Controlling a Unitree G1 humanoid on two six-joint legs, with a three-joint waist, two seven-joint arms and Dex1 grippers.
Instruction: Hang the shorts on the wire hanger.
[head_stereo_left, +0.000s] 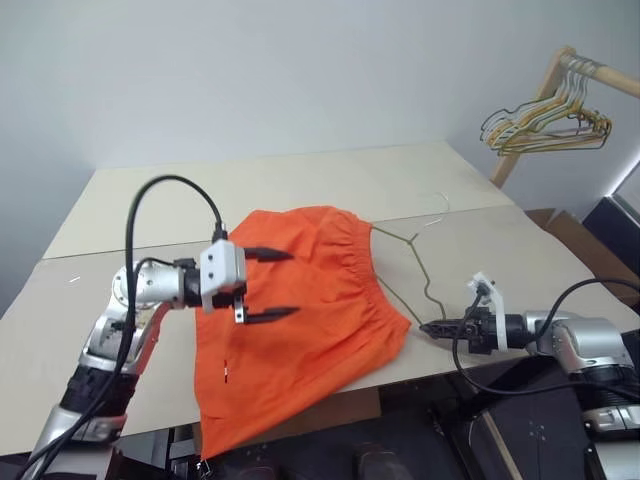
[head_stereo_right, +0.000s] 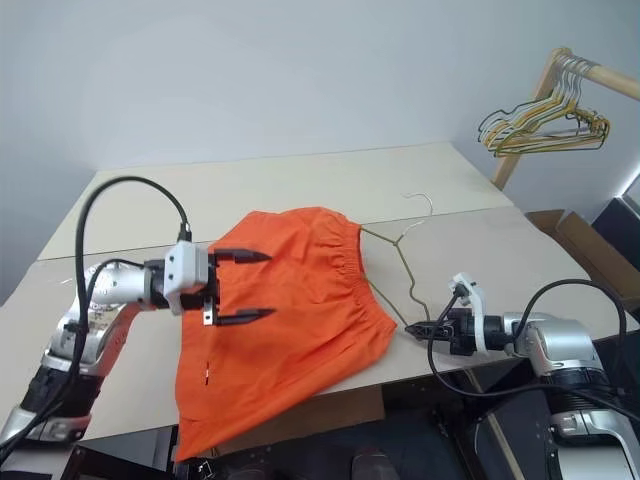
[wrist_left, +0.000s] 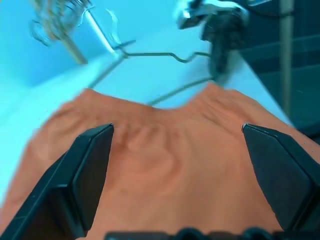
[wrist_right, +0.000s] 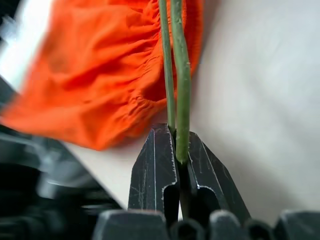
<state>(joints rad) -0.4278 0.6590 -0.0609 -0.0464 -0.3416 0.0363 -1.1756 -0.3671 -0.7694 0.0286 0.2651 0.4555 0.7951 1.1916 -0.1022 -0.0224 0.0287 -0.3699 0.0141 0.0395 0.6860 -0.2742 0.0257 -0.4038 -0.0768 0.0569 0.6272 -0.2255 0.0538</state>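
Observation:
The bright orange shorts (head_stereo_left: 310, 320) lie spread on the pale table (head_stereo_left: 150, 200), with one leg hanging over the front edge. My left gripper (head_stereo_left: 272, 285) hovers well above their left part, open and holding nothing; its fingers (wrist_left: 82, 180) frame the fabric (wrist_left: 170, 170). The thin wire hanger (head_stereo_right: 405, 265) lies to the right of the waistband, hook (head_stereo_right: 426, 202) pointing away, its left side hidden by the shorts. My right gripper (head_stereo_left: 430, 328) is shut on the hanger's near corner, and the wire (wrist_right: 181, 100) sits pinched in the right gripper (wrist_right: 178, 147).
A bunch of green, yellow and white wire hangers (head_stereo_left: 545, 125) hangs from a wooden rail (head_stereo_left: 600, 72) at the far right. A brown cardboard box (head_stereo_left: 580, 245) stands beside the table's right edge. Bare tabletop stretches behind the shorts.

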